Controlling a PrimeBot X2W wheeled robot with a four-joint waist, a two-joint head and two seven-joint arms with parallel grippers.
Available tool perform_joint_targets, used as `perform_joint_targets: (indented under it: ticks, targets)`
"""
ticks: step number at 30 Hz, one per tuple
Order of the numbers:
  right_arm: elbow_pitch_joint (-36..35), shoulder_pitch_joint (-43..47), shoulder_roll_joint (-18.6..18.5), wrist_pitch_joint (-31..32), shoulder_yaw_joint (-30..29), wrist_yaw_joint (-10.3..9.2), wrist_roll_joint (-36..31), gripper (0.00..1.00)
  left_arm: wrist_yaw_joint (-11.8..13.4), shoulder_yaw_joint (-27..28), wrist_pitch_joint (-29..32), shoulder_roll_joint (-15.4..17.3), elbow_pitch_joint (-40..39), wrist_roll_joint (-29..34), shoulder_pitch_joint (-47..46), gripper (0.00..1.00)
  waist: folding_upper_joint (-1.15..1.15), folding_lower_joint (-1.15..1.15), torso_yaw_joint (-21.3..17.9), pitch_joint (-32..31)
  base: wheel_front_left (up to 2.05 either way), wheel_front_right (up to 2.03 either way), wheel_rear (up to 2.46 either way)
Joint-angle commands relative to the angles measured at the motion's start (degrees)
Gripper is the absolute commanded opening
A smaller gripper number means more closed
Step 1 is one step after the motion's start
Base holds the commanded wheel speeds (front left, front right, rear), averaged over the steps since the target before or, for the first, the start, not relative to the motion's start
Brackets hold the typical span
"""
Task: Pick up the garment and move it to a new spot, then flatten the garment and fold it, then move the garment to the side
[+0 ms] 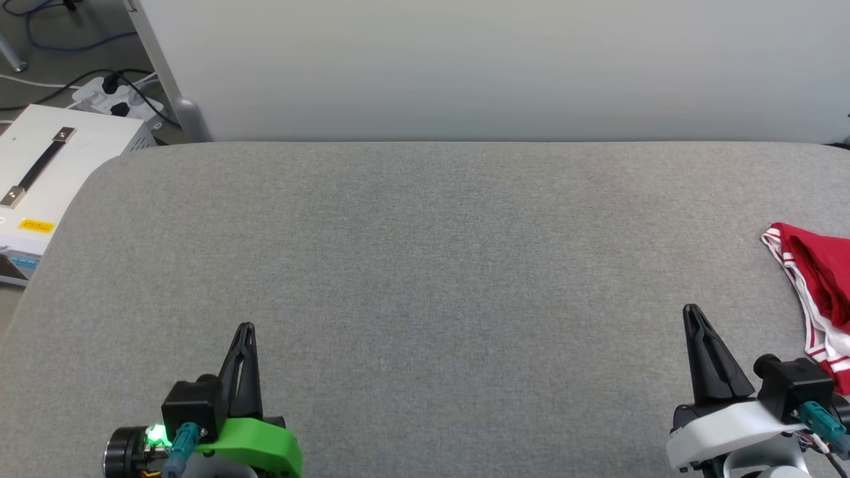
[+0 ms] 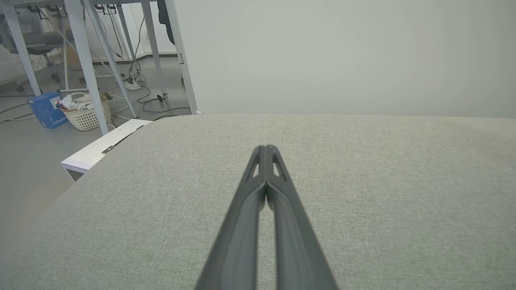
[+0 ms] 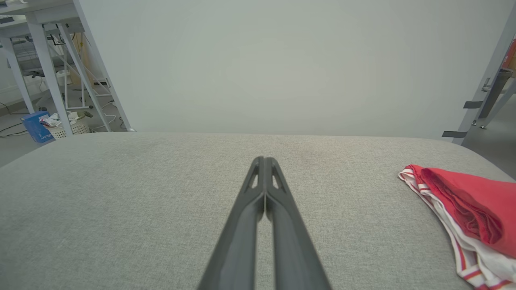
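Observation:
The garment [image 1: 820,285] is a red shirt with white, red-striped trim, lying folded at the right edge of the grey padded table [image 1: 425,265] and partly cut off by the frame. The right wrist view shows the garment [image 3: 471,209] at its right side. My right gripper [image 1: 692,312] is shut and empty, low at the right, just left of the garment and apart from it. My left gripper [image 1: 246,328] is shut and empty at the lower left. Each wrist view shows its own fingertips pressed together over bare table: left gripper [image 2: 266,149], right gripper [image 3: 264,160].
A pale wall panel [image 1: 491,66] stands behind the table's far edge. Off the table's left end sit a white case with a black handle [image 1: 40,172] and a power strip with cables [image 1: 116,99]. A laundry basket [image 2: 84,110] and a blue box [image 2: 47,109] stand on the floor.

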Motion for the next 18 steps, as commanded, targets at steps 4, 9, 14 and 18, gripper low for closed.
perform_joint_targets:
  ticks: [4, 9, 14, 18]
  targets:
    - [-0.5, -0.8, 0.2, 0.8, 0.0, -0.02, -1.2, 0.0, -0.2, 0.2, 0.7, -0.4, -0.4, 0.9, -0.8, 0.0, 0.0, 0.0, 0.0, -0.1, 0.0, 0.0, 0.0]
    - [-0.5, -0.9, 0.2, 1.4, 0.1, -0.02, -1.6, 0.0, -0.2, 0.3, 1.3, -0.4, -0.5, 1.1, -0.9, 0.0, 0.0, 0.0, -0.1, -0.1, 0.0, 0.0, 0.0]
    - [-0.6, -1.0, 0.3, 2.0, 0.1, -0.02, -2.0, 0.0, -0.3, 0.4, 1.9, -0.5, -0.7, 1.3, -1.1, 0.0, 0.0, 0.0, -0.1, -0.2, 0.0, 0.0, 0.0]
    - [-0.7, -1.1, 0.3, 2.4, 0.1, -0.03, -2.3, 0.0, -0.3, 0.5, 2.4, -0.6, -0.8, 1.5, -1.2, 0.0, 0.0, 0.0, -0.2, -0.2, 0.0, 0.0, 0.0]
